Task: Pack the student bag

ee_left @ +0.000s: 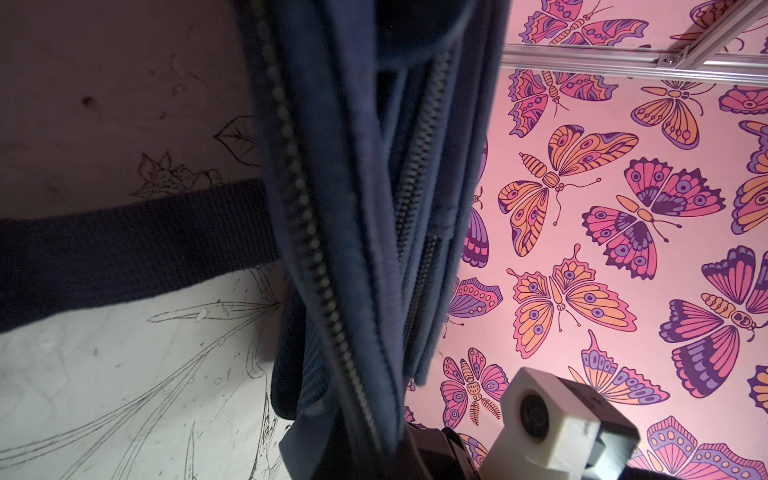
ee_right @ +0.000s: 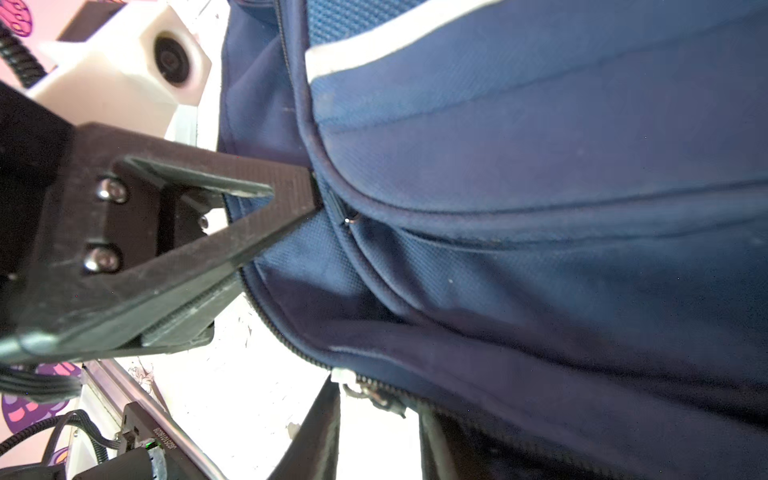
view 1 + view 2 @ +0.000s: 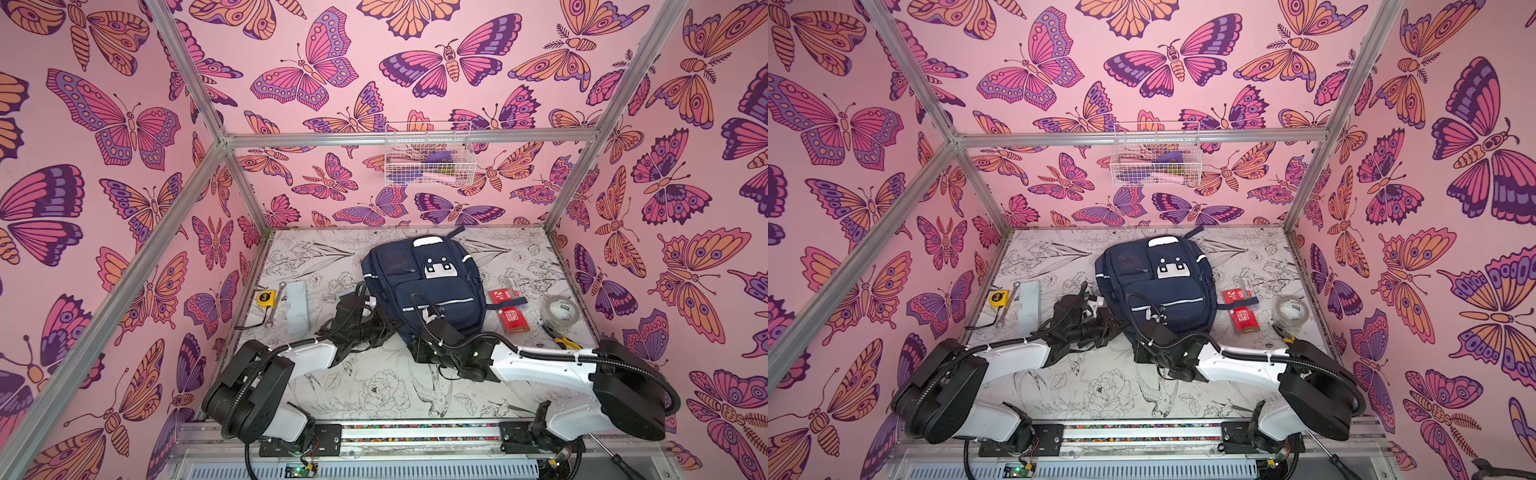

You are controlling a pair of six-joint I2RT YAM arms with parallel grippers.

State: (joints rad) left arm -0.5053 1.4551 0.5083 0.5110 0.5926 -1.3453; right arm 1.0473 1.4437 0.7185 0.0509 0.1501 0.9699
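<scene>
The student bag (image 3: 432, 286), navy with thin white stripes and a white dotted patch, lies flat at the back middle of the table in both top views. My left gripper (image 3: 390, 322) is at the bag's near left corner, shut on a fold of its fabric edge; the right wrist view shows its black fingers (image 2: 266, 174) pinching that edge. My right gripper (image 2: 374, 401) is at the bag's near edge, its jaws apart with a zipper pull (image 2: 376, 397) between the tips. In the left wrist view the zipper rows (image 1: 307, 232) run down into my jaws.
Left of the bag lie a yellow tape measure (image 3: 265, 298), a wrench (image 3: 277, 301) and a pale grey block (image 3: 297, 308). On the right are two red boxes (image 3: 512, 319), a tape roll (image 3: 562, 309) and a yellow-handled tool (image 3: 567, 341). A wire basket (image 3: 428, 154) hangs on the back wall.
</scene>
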